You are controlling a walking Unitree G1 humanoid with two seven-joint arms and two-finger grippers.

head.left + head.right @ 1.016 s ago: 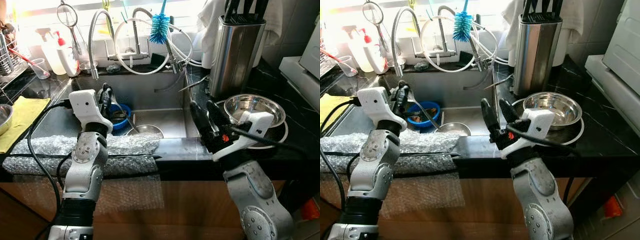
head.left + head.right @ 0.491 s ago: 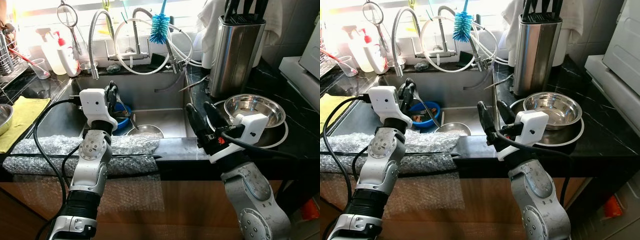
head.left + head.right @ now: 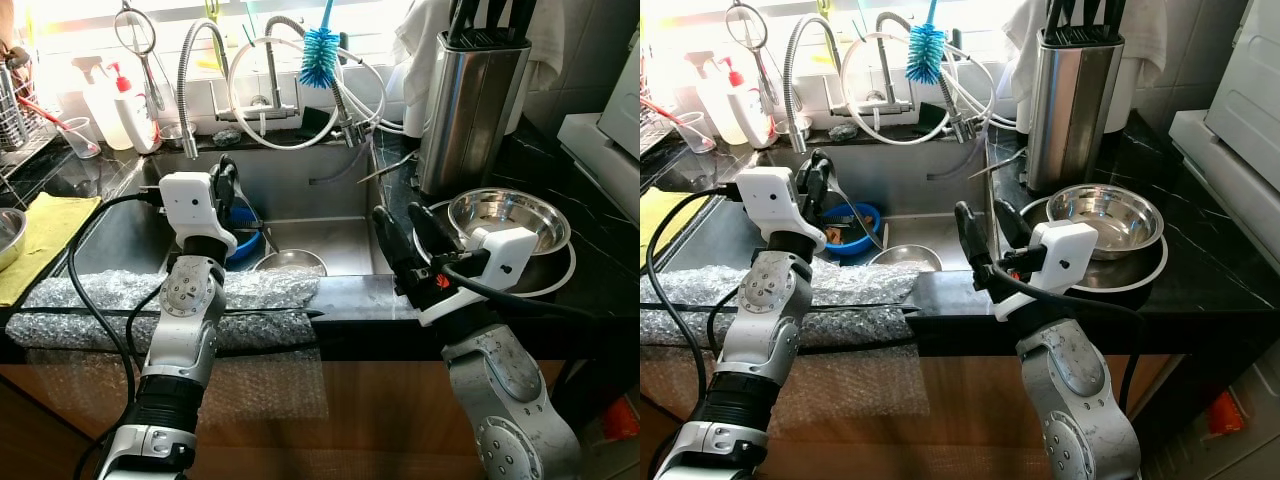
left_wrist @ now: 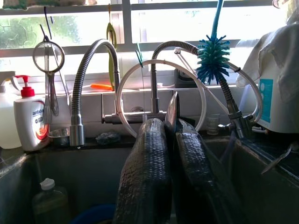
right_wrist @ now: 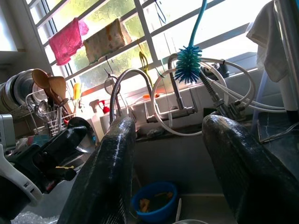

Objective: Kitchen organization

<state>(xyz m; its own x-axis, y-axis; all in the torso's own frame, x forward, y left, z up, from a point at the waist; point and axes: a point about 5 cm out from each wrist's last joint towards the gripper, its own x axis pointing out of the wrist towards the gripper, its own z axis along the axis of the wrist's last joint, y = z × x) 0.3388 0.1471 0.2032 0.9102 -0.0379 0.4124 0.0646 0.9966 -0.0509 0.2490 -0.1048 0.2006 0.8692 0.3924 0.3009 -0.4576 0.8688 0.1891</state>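
Glossy black stone counter (image 3: 560,300), brushed steel sink (image 3: 330,245), shiny metal bowl (image 3: 508,218), blue plastic bowl (image 3: 845,222).

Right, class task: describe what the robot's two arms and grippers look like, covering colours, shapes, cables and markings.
Both arms are silver-grey metal with rounded joint housings. Each wrist carries a white boxy camera block fed by a black cable. The left gripper and right gripper each have two long black jaws with a finely ribbed surface, clearest in the wrist views. The right wrist shows a small red mark beside its wiring.
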